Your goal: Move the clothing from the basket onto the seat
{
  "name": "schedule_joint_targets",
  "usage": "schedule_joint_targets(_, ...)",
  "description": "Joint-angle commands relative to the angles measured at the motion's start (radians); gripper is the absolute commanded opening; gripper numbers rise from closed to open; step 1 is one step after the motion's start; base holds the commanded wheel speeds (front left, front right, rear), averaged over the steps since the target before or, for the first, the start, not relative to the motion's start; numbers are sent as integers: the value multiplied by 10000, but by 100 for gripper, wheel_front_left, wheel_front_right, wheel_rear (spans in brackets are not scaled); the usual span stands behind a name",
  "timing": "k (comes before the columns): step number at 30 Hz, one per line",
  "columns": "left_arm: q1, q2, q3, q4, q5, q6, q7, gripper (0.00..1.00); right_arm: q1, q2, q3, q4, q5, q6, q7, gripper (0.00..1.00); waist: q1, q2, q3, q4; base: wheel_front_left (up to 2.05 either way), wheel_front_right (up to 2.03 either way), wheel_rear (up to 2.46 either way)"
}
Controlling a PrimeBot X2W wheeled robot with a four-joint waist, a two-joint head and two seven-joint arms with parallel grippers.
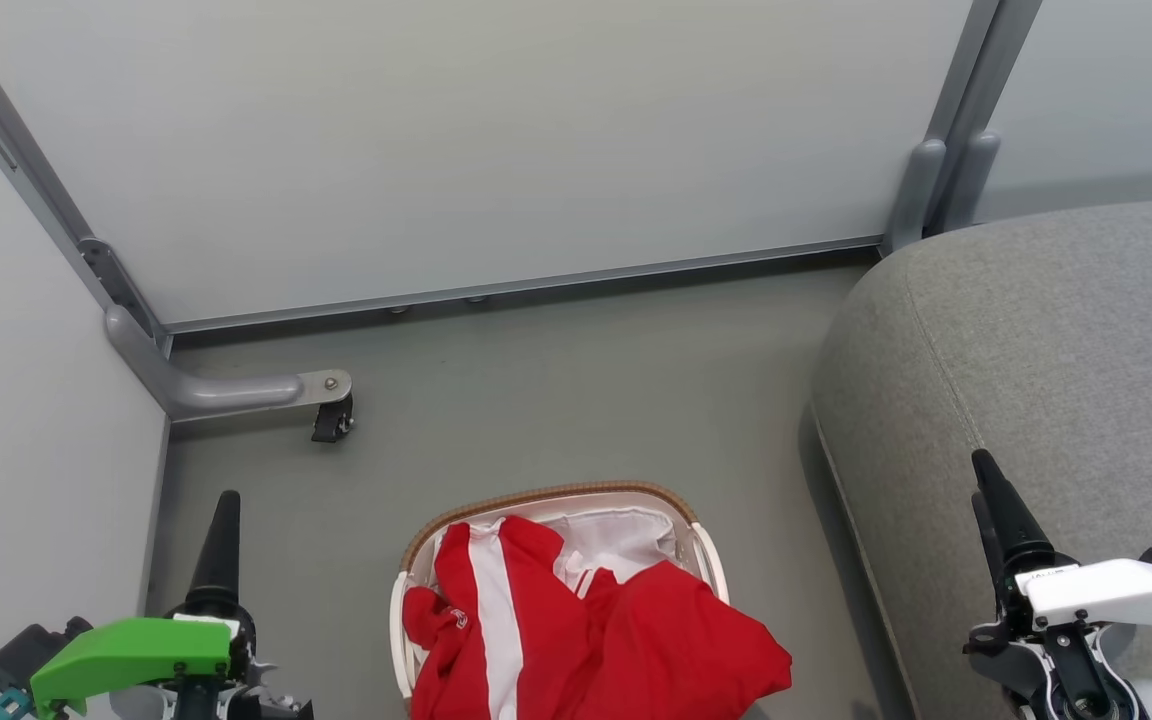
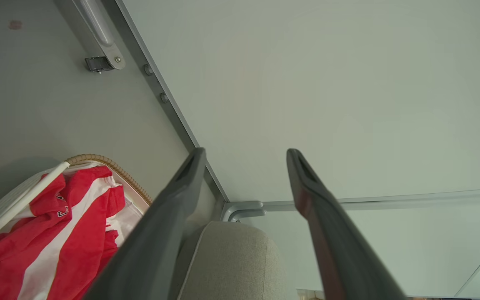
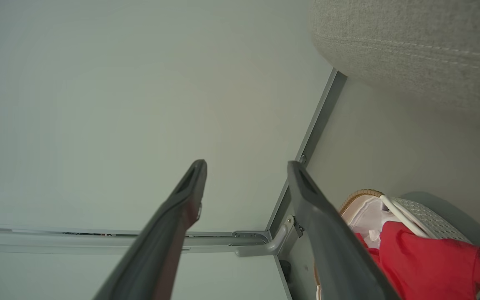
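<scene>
Left gripper (image 2: pixel 244 153) and right gripper (image 3: pixel 246 163) hang empty, fingers apart. The clothing (image 1: pixel 576 640) lies heaped in the basket (image 1: pixel 546 492), spilling over its right rim. A deep pinch at the bunched middle should lift it whole toward the seat (image 1: pixel 1056 340), right of the basket.

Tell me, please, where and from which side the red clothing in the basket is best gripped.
Grip the bunched red fold of the clothing that spills over the right rim of the basket, coming down from above with the open right hand. That fold lies loose, clear of the white liner and nearest the seat, so it should probably lift free.
</scene>
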Motion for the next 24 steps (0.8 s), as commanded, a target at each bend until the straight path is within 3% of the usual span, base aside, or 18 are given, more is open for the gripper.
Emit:
schedule_joint_targets(1, -343, 159, -67, -75, 531, -13, -136, 100, -308, -143, 47, -197, -458, 4, -127, 100, 0, 0, 3, 5, 0, 0, 0)
schedule_joint_targets(24, -566, 370, -702, 254, 4907, -8, -1046, 100, -437, -441, 711, -312, -4673, 4, -1041, 100, 0, 0, 112, 114, 0, 0, 0)
